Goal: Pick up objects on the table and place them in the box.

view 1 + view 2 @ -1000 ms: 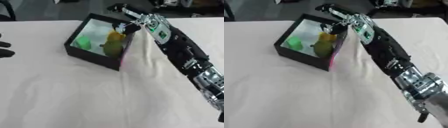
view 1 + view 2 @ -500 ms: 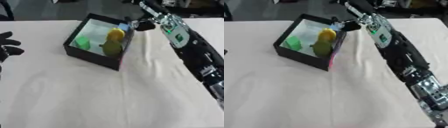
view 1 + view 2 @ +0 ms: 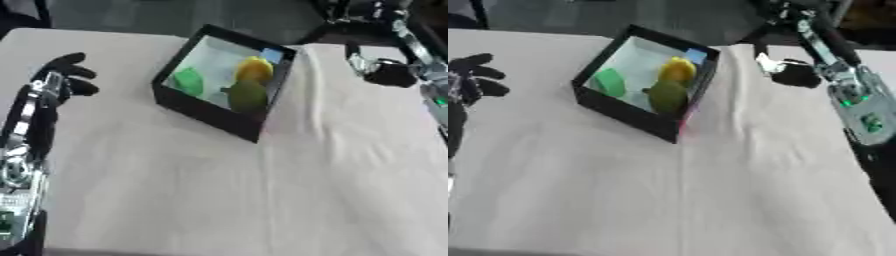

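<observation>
box [image 3: 206,109]: black, square, open-topped
inside: yellow lump [image 3: 254,70], two green pieces [image 3: 189,81], one blue piece
left hand [image 3: 59,80]: fingers spread, empty
right hand [image 3: 794,75]: fingers unclear, cannot tell

A table [image 3: 262,200] covered in a pale cream cloth fills nearly the whole view, the cloth lightly creased with a faint fold line running down its middle; beyond its far edge lies a dark grey floor [image 3: 131,15]; the light is soft and even, with blurred dark shapes at the upper right.

box [image 3: 203,107] on table [image 3: 262,200], maybe four objects [image 3: 248,95] inside
</observation>
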Motion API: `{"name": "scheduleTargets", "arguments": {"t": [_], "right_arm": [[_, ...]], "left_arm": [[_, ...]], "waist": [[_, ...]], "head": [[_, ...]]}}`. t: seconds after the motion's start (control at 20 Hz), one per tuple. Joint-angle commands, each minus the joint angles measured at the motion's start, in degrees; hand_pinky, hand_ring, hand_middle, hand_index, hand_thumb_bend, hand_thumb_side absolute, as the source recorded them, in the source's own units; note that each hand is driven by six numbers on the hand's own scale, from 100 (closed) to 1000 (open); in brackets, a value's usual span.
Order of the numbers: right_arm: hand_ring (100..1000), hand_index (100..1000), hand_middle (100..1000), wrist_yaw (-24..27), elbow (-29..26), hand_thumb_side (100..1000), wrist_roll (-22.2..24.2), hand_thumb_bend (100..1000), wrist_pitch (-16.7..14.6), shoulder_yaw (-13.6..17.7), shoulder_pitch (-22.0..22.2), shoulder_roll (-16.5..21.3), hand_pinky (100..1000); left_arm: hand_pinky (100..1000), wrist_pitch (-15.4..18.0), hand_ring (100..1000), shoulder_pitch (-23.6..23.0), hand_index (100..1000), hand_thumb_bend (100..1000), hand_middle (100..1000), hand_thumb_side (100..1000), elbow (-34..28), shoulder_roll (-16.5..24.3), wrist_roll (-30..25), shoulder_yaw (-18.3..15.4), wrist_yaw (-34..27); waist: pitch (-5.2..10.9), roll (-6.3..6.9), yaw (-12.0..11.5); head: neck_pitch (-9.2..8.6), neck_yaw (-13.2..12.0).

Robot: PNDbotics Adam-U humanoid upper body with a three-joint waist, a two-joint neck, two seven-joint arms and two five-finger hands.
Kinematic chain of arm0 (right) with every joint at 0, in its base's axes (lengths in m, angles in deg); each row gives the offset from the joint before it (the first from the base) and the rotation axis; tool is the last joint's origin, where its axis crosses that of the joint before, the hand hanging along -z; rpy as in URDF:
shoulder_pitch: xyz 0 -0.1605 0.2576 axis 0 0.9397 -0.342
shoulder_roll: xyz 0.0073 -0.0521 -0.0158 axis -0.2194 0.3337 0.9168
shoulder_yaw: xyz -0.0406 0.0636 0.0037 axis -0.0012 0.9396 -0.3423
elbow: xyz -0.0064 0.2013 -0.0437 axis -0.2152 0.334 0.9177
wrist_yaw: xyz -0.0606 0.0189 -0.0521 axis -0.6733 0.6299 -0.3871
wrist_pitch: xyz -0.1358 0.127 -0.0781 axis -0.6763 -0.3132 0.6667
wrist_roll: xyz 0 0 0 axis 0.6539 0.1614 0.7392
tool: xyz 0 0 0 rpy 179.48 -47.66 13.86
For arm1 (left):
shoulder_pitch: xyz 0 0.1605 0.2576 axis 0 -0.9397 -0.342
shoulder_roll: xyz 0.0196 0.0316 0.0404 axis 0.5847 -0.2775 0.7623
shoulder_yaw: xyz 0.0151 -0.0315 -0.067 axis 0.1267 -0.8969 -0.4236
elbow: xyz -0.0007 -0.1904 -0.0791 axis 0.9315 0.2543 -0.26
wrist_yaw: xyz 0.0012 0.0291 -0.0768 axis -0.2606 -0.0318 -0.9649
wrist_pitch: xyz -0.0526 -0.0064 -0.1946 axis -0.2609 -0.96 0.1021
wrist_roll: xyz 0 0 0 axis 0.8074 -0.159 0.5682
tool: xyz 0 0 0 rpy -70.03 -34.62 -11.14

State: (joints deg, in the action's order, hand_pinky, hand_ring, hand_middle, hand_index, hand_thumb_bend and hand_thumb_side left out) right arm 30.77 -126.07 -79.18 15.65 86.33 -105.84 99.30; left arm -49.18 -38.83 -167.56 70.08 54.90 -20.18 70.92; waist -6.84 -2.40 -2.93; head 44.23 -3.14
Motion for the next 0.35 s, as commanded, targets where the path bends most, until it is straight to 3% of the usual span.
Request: {"name": "scheduleTargets", "arguments": {"t": [0.05,0.35], "right_arm": [[881,821,796,2.8,-2.5,464,0.3,100,2.5,3.9,2.1,-2.7,842],[867,795,778,7.6,-5.8,479,-0.6,100,7.2,10.0,9.9,-10.5,825]], "left_arm": [[668,-0.1,575,0.1,841,100,608,990,-0.8,1.1,1.1,-0.5,-0.4],[665,-0.1,573,-0.8,838,100,606,990,-0.2,0.7,1.6,0.1,-0.5]], "waist": [[0.51,-0.81,0.8],[0.84,-0.48,2.3]], "head": [[-0.11,-2.4],[-0.11,-2.5]]}}
